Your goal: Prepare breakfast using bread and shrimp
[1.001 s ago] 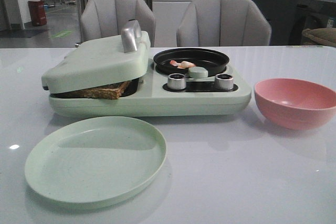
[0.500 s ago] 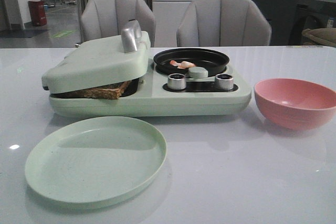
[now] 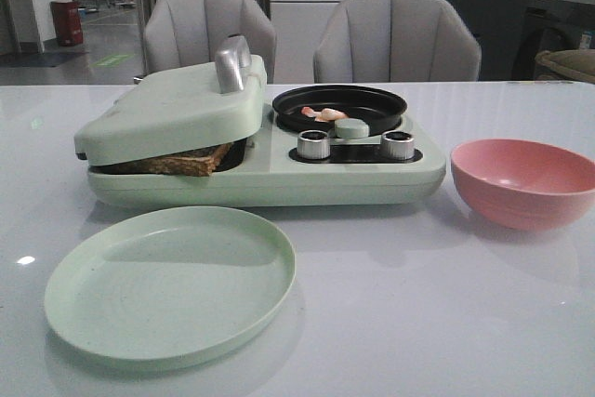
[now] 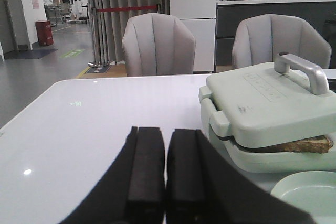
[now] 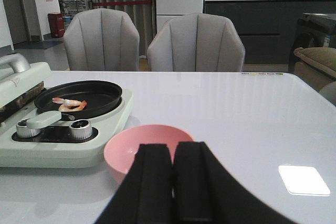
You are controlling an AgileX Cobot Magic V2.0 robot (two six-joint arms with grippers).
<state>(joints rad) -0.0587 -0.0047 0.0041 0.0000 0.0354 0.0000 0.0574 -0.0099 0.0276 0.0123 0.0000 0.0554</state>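
Observation:
The bread lies inside the pale green breakfast maker, its brown edge peeking out under the lowered lid; the bread also shows in the left wrist view. A few pink-white shrimp sit in the black round pan, and the shrimp show in the right wrist view too. My left gripper is shut and empty, to the left of the maker. My right gripper is shut and empty, just in front of the pink bowl. Neither gripper shows in the front view.
A pale green empty plate lies in front of the maker. The pink bowl stands empty at the right. Two metal knobs and a green pan handle face forward. Two grey chairs stand behind the table.

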